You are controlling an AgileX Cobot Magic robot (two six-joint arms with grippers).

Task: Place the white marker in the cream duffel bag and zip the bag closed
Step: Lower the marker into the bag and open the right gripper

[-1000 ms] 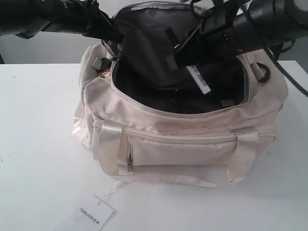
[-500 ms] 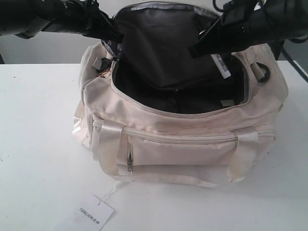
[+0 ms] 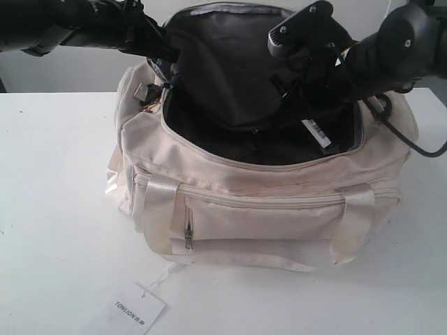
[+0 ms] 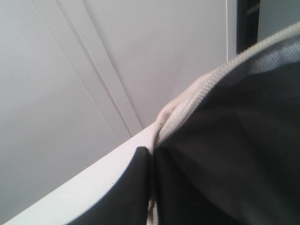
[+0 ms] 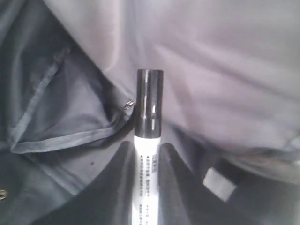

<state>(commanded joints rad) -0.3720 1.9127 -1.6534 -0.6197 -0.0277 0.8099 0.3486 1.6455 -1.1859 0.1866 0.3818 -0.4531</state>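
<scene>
The cream duffel bag (image 3: 265, 209) lies on the table with its top unzipped and its dark lining showing. My left gripper (image 3: 162, 56) is shut on the bag's zipper edge (image 4: 187, 101) at the back left and holds the flap up. The right gripper (image 3: 307, 117) reaches down into the opening, shut on the white marker (image 3: 318, 132). In the right wrist view the marker (image 5: 148, 154) sits between both fingers (image 5: 123, 187), and its dark cap (image 5: 149, 103) points at the grey lining.
A white paper tag (image 3: 136, 310) on a string lies on the white table (image 3: 56, 209) in front of the bag. A gold ring pull (image 3: 150, 105) hangs at the bag's left end and a black ring (image 3: 380, 105) at its right end.
The right gripper swung right and up with the marker, then tilted and dropped lower into the bag opening. The left gripper and the raised flap have not moved.
</scene>
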